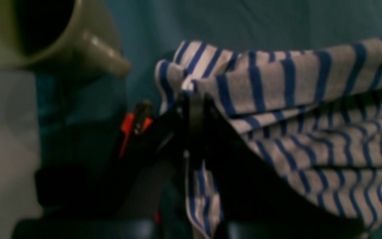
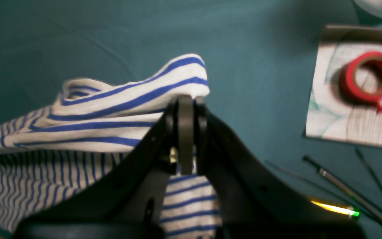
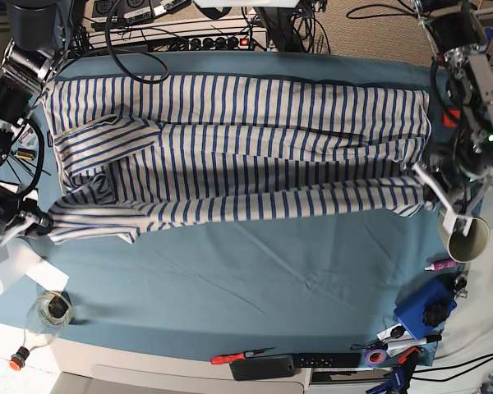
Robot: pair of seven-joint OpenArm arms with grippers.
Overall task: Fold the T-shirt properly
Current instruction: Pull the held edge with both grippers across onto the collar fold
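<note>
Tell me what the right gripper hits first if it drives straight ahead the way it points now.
Beyond the T-shirt fold it pinches, the right gripper probably meets only the teal cloth; depth is unclear.

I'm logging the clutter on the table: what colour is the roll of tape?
Red; the roll of tape shows best in the right wrist view, lying on a pale printed sheet.

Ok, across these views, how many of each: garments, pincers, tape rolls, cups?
T-shirt: 1
pincers, the left pincer and the right pincer, each shut on the T-shirt: 2
red tape roll: 1
cups: 2
Total: 6
</note>
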